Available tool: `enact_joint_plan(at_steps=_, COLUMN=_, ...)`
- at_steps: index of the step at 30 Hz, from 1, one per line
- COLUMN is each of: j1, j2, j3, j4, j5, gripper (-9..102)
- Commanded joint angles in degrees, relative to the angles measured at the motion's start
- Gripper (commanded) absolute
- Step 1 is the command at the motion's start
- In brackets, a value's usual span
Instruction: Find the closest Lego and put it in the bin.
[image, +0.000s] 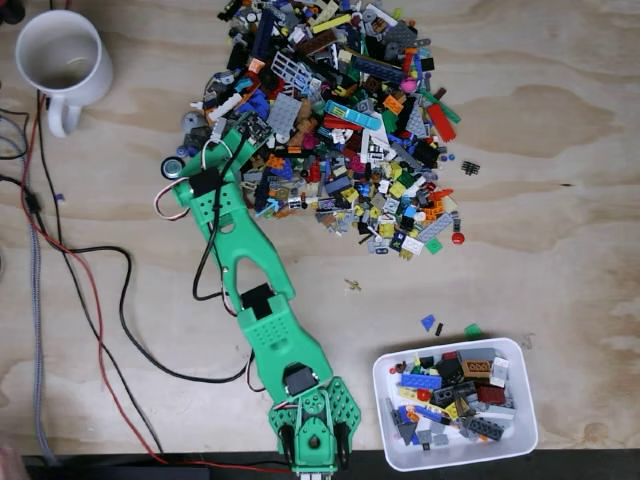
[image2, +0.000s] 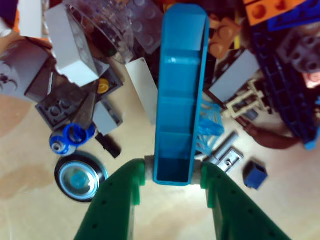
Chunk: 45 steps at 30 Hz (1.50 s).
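I see gripper (image2: 172, 175) closed on near end of long teal brick (image2: 181, 95), rest reaching ahead over pile (image: 340, 120). Rigid, light, smooth plastic; end hold may let it swing, I judge. Bin (image: 525, 435) far behind.

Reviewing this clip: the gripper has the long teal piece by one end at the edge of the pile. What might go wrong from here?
The gripper pinches the long teal piece only at its near end, so it might pivot or slip out when lifted. Its far end is held above the pile, clear of the pieces below. The white bin already looks fairly full, and a piece this long could land across its rim.
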Motion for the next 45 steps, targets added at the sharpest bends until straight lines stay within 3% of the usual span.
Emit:
enact_joint_plan(at_steps=1, j1=1.76, j2=18.90, j3=-3.69, j4=9.14, j5=-3.43, gripper=0)
enact_joint_plan(at_steps=6, j1=7.47, j2=32.52, j3=-1.93, j4=23.29, j5=-14.59, gripper=0)
enact_joint_plan(at_steps=10, j1=21.45, j2=46.32, j3=7.73, j4=28.65, j5=-23.91, gripper=0)
enact_joint_plan(at_steps=19, j1=66.01, j2=65.39, j3=35.68, j4=19.69, j5=-47.46, gripper=1)
enact_joint_plan(at_steps=29, j1=98.26, j2=76.11, j3=51.77, j4=10.28, j5=-63.19, gripper=1)
enact_joint_plan(at_steps=36, j1=109.16, j2=79.45, j3=58.97, j4=7.47, j5=-69.70, gripper=0)
enact_joint_plan(at_steps=38, j1=110.92, j2=80.60, j3=60.64, j4=7.03, j5=-71.02, gripper=5)
enact_joint_plan(at_steps=45, j1=109.86, j2=82.97, j3=62.84, j4=6.24, j5=-71.54, gripper=14)
